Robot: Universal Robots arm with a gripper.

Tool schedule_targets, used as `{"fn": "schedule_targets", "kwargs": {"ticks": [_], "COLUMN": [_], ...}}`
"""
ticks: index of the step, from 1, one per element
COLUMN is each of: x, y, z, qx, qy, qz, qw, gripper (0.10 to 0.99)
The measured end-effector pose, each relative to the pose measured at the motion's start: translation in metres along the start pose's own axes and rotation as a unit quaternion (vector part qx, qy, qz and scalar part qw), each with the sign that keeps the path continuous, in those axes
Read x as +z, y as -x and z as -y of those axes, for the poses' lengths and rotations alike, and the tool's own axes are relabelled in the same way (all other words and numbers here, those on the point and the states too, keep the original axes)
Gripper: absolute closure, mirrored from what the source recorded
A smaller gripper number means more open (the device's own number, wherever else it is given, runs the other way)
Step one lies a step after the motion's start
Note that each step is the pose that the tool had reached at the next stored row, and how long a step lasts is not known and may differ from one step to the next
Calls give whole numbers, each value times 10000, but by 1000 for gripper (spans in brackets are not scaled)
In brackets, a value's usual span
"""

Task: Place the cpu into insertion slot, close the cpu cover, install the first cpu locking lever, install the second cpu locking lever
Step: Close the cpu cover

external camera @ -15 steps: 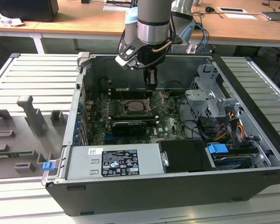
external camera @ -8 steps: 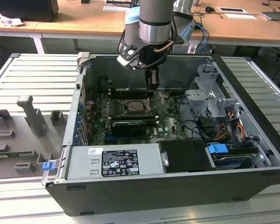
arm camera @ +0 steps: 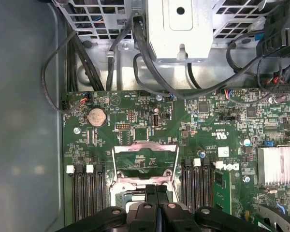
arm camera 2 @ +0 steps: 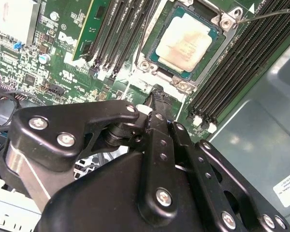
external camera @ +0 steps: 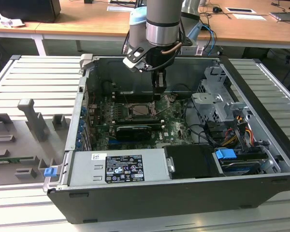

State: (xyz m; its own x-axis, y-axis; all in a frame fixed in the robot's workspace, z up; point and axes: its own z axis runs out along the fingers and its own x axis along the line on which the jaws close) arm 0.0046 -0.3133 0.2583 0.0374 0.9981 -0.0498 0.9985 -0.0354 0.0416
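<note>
The cpu (arm camera 2: 186, 43), a silvery-beige square chip, lies flat in the insertion slot (arm camera 2: 147, 65), whose silver rim surrounds it. The cpu cover (arm camera: 145, 144), a thin silver frame with a cut-out centre, is swung open off the socket. A thin metal lever rod (arm camera 2: 270, 14) runs out from one socket corner. My gripper (external camera: 158, 89) hangs inside the open case just above the far edge of the insertion slot (external camera: 144, 110). Its black fingers (arm camera: 151, 203) are pressed together with nothing between them. The gripper (arm camera 2: 157, 93) is close to the socket's edge, apart from the chip.
Long black memory slots (arm camera 2: 241, 63) flank the socket on both sides. A finned heatsink (arm camera: 278, 164), loose black cables (arm camera: 150, 53) and a metal drive cage (external camera: 217, 101) crowd the case. A power supply (external camera: 118, 166) lies along the front. Grey fixtures (external camera: 31, 116) stand on the slatted table outside.
</note>
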Motion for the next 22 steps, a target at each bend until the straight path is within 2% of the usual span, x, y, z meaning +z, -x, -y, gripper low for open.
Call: {"fn": "schedule_targets", "kwargs": {"ticks": [12,22], "x": [5,7], "y": [-5,-7], "z": [-123,-177], "qx": [-2,-3], "qy": [-33,-47], "qz": [7,9], "qw": [10000,10000], "gripper": [980,980]}}
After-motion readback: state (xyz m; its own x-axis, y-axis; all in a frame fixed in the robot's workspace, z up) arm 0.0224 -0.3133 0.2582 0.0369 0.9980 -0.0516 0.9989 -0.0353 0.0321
